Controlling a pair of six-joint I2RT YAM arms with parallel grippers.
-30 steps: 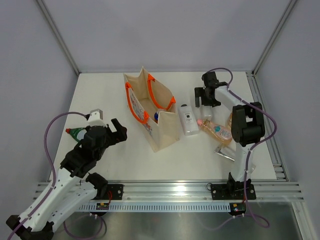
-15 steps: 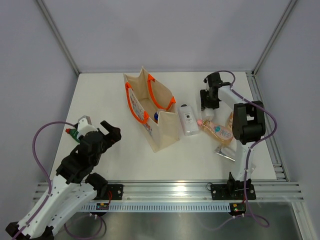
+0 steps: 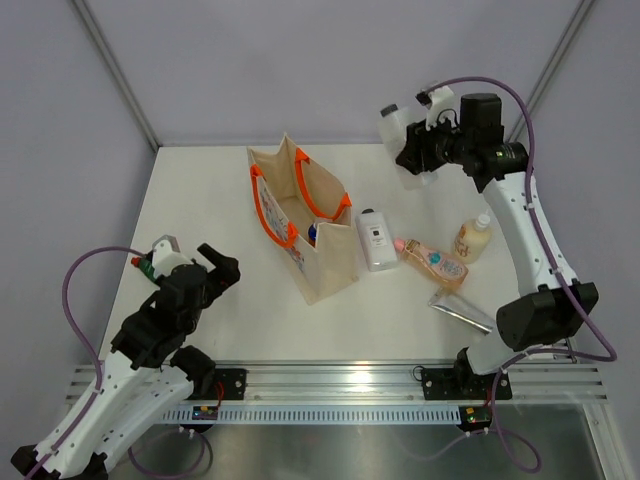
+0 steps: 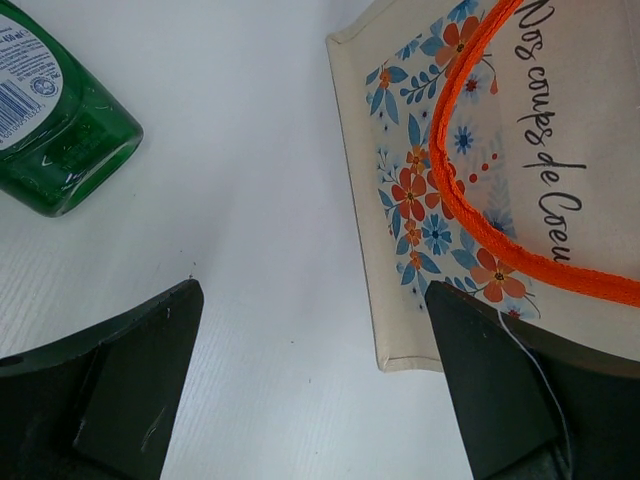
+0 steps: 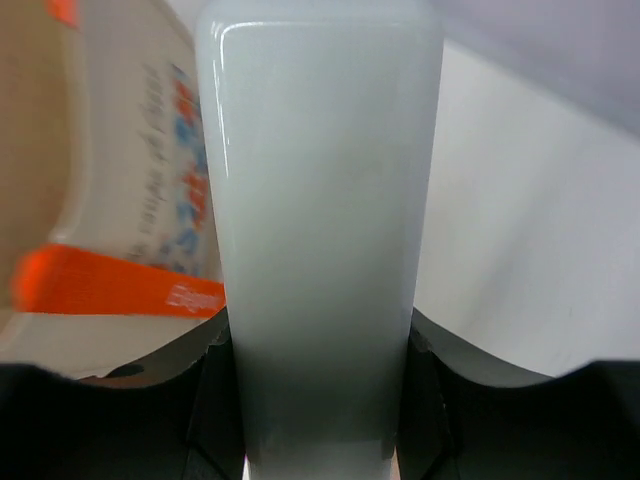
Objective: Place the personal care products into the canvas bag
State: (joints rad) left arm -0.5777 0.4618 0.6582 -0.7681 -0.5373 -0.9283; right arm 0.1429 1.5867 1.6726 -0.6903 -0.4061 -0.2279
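Note:
The canvas bag (image 3: 322, 255) stands open mid-table with orange handles (image 3: 268, 212); something blue-capped (image 3: 312, 235) lies inside. My right gripper (image 3: 408, 150) is raised to the right of and behind the bag, shut on a white cylinder (image 3: 391, 125) that fills the right wrist view (image 5: 320, 220). On the table right of the bag lie a white flat bottle (image 3: 376, 240), a pink bottle (image 3: 433, 260), a beige bottle (image 3: 472, 238) and a silver tube (image 3: 462, 312). My left gripper (image 3: 215, 268) hangs open over bare table (image 4: 315, 400), a green bottle (image 4: 60, 120) to its left.
The bag's floral printed side (image 4: 500, 180) faces the left arm, close to its right finger (image 4: 510, 400). Grey walls and a metal frame (image 3: 125, 90) enclose the table. The green bottle (image 3: 145, 262) lies near the table's left edge.
My right gripper shut on the white cylinder and lifted it off the table, up and toward the back. The left arm drew back slightly toward the near left.

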